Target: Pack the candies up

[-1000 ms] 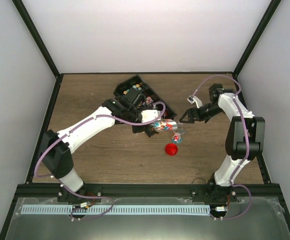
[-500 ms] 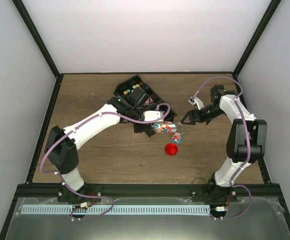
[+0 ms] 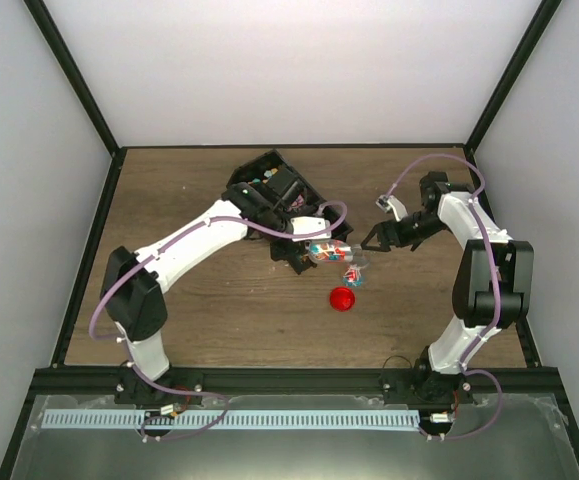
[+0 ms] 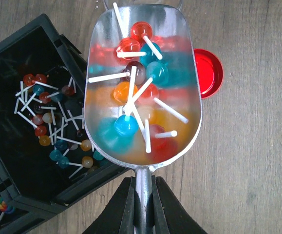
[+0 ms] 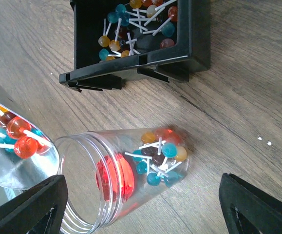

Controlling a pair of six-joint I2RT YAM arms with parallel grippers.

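The candies are small ball lollipops on white sticks. Several fill the silvery scoop (image 4: 143, 87), and my left gripper (image 4: 143, 187) is shut on its handle. In the top view this left gripper (image 3: 304, 250) holds the scoop (image 3: 327, 251) beside the clear jar (image 3: 354, 268). The jar (image 5: 116, 180) stands on the table with several lollipops (image 5: 160, 156) at its bottom. The scoop's lip (image 5: 14, 146) hangs beside the jar's mouth. My right gripper (image 5: 141, 200) is wide open and empty, with the jar showing between its fingers. In the top view the right gripper (image 3: 374, 240) sits just right of the jar.
A black bin (image 3: 269, 185) with more lollipops (image 4: 48, 117) lies behind and left of the jar, and it also shows in the right wrist view (image 5: 189, 34). The round red lid (image 3: 342, 298) lies on the wood in front of the jar and shows in the left wrist view (image 4: 209, 73).
My left arm has kept the loaded scoop beside the jar. My right gripper has hardly moved.
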